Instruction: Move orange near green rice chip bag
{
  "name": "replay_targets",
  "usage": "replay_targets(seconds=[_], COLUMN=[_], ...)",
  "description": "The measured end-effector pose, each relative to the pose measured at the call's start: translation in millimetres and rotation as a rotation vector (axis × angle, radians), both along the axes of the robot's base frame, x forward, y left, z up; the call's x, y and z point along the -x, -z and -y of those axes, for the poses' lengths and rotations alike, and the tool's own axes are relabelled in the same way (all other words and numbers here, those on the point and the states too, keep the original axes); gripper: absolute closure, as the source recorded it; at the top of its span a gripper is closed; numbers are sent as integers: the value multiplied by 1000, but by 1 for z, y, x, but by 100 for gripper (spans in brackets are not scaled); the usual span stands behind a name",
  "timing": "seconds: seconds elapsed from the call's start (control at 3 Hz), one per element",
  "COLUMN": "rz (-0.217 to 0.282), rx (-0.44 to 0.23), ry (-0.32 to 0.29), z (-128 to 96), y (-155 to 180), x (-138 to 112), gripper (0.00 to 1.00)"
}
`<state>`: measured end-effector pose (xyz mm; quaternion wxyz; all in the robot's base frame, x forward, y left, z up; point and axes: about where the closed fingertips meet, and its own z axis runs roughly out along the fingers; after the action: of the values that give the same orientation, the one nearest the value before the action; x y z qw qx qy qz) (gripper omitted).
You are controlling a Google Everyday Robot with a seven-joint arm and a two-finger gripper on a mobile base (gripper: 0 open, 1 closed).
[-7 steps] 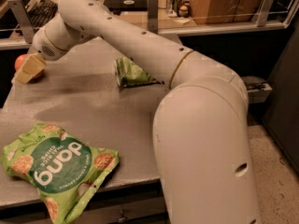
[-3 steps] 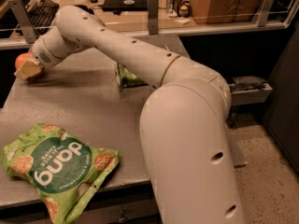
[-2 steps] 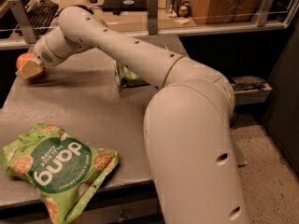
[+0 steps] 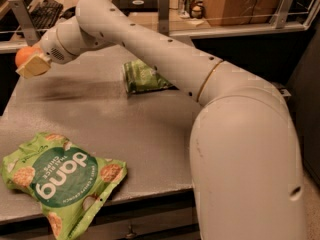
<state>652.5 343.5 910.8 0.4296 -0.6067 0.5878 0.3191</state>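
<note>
The orange [image 4: 23, 54] is a round orange fruit at the far left, held off the grey table [image 4: 125, 119]. My gripper [image 4: 31, 64] is shut on the orange; one cream finger pad covers its front, so only its top and left side show. The green rice chip bag [image 4: 60, 178], light green with a dark circle reading "dang", lies flat at the table's front left corner, well below and in front of the gripper.
A smaller green bag [image 4: 144, 77] lies at the table's middle back, under my arm. My white arm [image 4: 165, 54] spans the table from the right. A keyboard [image 4: 46, 11] and railing sit behind the table.
The gripper with the orange in it has risen only slightly. The bags have not moved.
</note>
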Motion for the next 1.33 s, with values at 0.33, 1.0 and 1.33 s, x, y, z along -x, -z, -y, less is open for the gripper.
replay_targets(seconds=[0.33,1.0,1.33], rz=[39,7,-30], rx=[-50,-19,-5], ry=[-98,-142,-169], z=[31,31,38], y=[-27,-8,7], x=[49,71,105], gripper=[100,100,100])
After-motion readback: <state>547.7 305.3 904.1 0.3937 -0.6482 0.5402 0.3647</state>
